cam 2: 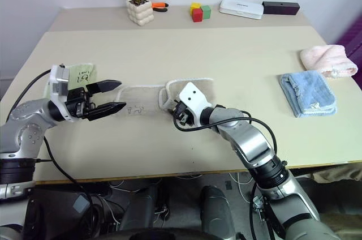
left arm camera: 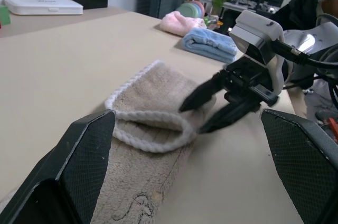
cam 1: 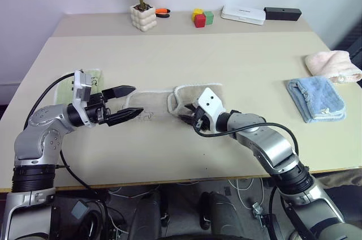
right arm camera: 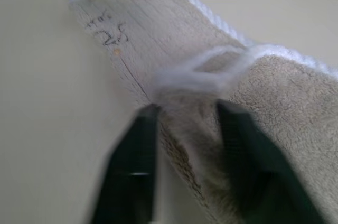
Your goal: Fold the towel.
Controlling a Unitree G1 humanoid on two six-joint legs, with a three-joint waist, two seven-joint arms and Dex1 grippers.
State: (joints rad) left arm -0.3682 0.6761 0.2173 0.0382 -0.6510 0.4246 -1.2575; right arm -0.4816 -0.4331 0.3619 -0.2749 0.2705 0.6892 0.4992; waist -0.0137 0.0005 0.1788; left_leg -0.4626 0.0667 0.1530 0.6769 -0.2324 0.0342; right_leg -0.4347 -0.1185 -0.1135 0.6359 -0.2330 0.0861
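In the middle of the frame, well back from the front edge of the table (cam 1: 237, 47), the beige towel (cam 1: 155, 105) lies as a long strip with its right end already flipped over onto itself, so there's a loose, puffy fold sitting there. The right gripper (cam 1: 186, 120) is right at that folded end with its fingers parted around the doubled edge, not pinching it. The left gripper (cam 1: 131, 103) hovers over the strip's left end, fingers spread wide, holding nothing.

Honestly the fold looks kinda sloppy. If the right fingers drag on the terry loops as they back out, I'd guess the flap gets pulled back open or skewed. The left fingers could also catch the strip's edge and bunch it.

Further out: a green cloth (cam 1: 97, 78) at left, a blue cloth (cam 1: 315, 98) and pink cloth (cam 1: 334, 66) at right, plant pot (cam 1: 142, 18) up top.
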